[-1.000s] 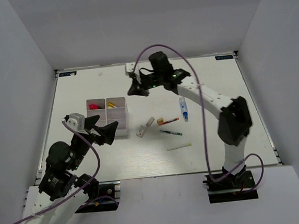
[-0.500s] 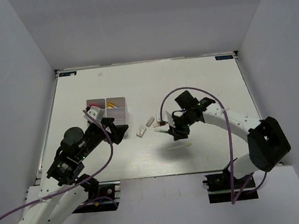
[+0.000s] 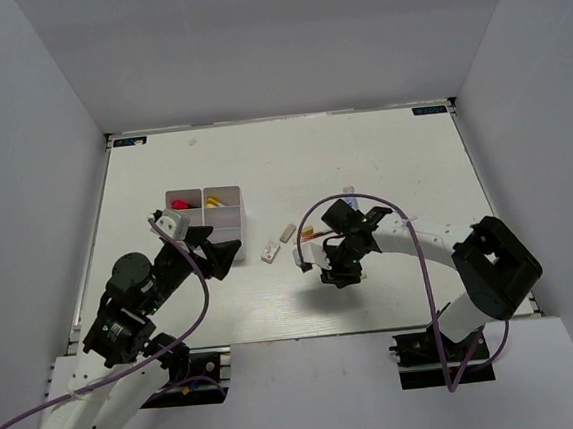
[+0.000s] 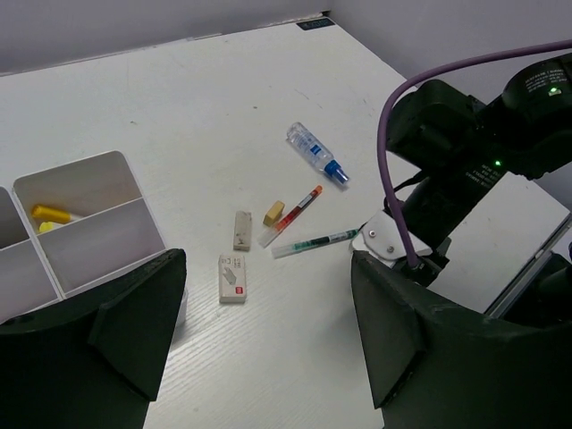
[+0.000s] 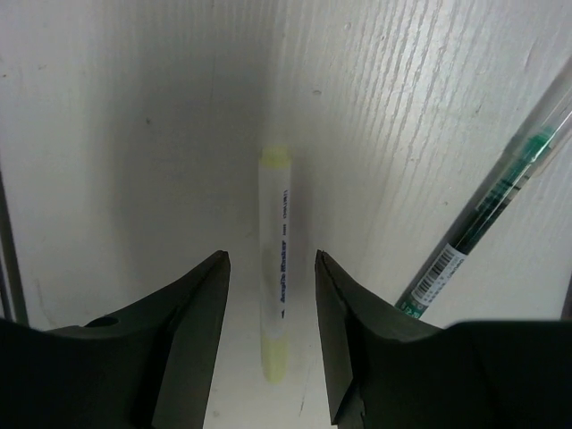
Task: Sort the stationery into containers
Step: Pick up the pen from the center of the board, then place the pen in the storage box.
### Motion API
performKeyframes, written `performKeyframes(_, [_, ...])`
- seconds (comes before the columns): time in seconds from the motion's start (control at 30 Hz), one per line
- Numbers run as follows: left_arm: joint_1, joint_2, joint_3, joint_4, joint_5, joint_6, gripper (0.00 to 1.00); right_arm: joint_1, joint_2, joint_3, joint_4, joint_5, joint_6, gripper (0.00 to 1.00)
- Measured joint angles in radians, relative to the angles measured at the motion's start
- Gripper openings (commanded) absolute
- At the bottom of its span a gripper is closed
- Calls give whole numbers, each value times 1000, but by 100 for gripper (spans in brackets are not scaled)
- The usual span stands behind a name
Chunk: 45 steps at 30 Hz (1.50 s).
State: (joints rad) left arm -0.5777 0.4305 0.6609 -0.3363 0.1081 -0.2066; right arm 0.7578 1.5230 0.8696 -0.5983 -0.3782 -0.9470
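Observation:
A white pen with pale yellow ends (image 5: pixel 273 273) lies on the table between the fingers of my right gripper (image 5: pixel 271 264), which is open and straddles it with a gap on each side. A green pen (image 5: pixel 483 222) lies just to its right. In the top view the right gripper (image 3: pixel 338 270) is low over the table and hides that pen. My left gripper (image 4: pixel 268 344) is open and empty, hovering beside the white divided tray (image 4: pixel 100 234). Ahead of it lie a white eraser (image 4: pixel 232 279), a small grey eraser (image 4: pixel 241 230), a yellow eraser (image 4: pixel 274 212), a red pen (image 4: pixel 295 213) and a blue-labelled tube (image 4: pixel 313 150).
The tray (image 3: pixel 229 220) holds a red item (image 3: pixel 179 203) and a yellow item (image 3: pixel 212 201) in its back compartments. White walls enclose the table on three sides. The right arm (image 4: pixel 474 152) fills the right of the left wrist view.
The right arm swung from the back of the table, near the tray, down to the white-and-yellow pen, and its jaws opened. The left gripper shifted slightly by the tray.

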Motion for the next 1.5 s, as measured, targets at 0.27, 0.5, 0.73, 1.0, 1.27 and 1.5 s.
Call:
performKeyframes(0.27, [0, -8, 0, 0, -4, 0, 84, 45, 63, 3, 89, 81, 43, 50])
performKeyframes(0.5, [0, -21, 0, 0, -5, 0, 84, 107, 83, 28, 95, 136, 51, 44])
performKeyframes(0.73, [0, -30, 0, 0, -5, 0, 84, 143, 169, 128, 13, 152, 54, 0])
performKeyframes(1.0, [0, -62, 0, 3, 3, 0, 84, 173, 215, 211, -81, 136, 82, 0])
performKeyframes(1.27, [0, -174, -3, 47, 40, 7, 84, 184, 215, 652, -148, 53, 146, 0])
performKeyframes(1.5, [0, -209, -16, 60, 44, 14, 84, 178, 233, 913, -3, 7, 205, 0])
